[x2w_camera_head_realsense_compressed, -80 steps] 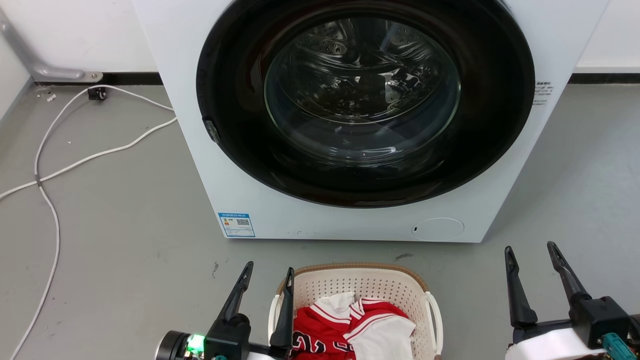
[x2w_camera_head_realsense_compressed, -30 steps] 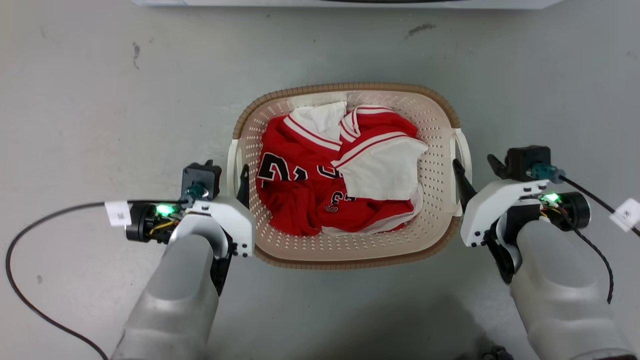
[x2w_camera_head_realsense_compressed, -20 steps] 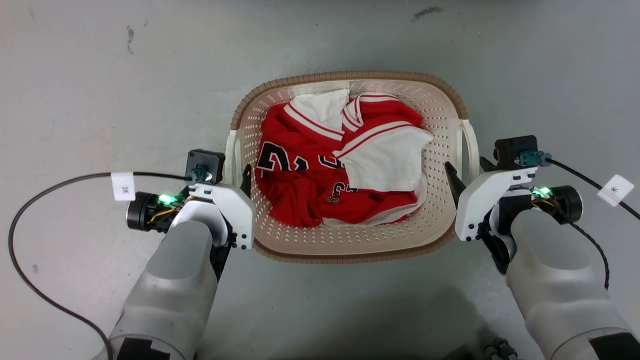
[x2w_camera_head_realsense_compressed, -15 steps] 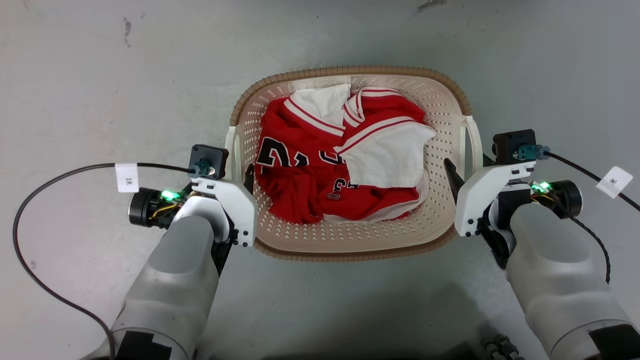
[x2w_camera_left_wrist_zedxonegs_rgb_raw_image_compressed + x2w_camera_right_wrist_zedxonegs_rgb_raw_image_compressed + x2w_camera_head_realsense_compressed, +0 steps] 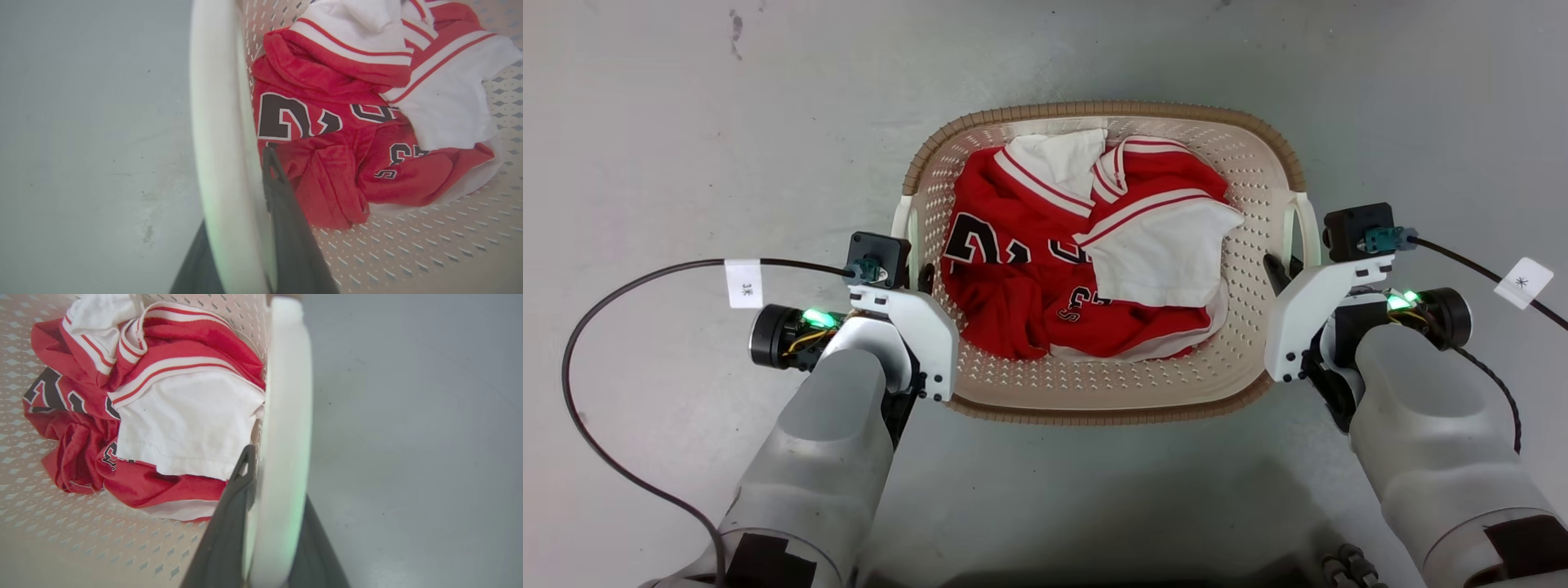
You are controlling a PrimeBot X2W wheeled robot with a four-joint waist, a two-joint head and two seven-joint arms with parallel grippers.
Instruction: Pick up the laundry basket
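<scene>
Though floor (image 5: 686,122) lies open, pincers (image 5: 916,276) (image 5: 1286,265) apparently clamp laundry basket (image 5: 1111,109) handles (image 5: 902,233) (image 5: 1308,229).

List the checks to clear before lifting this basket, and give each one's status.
1. The left gripper straddles the left handle, which fills the gap between its fingers: ok.
2. The right gripper straddles the right handle likewise: ok.
3. The two grips sit opposite each other across the laundry basket: ok.
4. The red jersey lies wholly inside, with nothing over the rim: ok.
5. Grip firm enough not to slip: cannot tell.
</scene>
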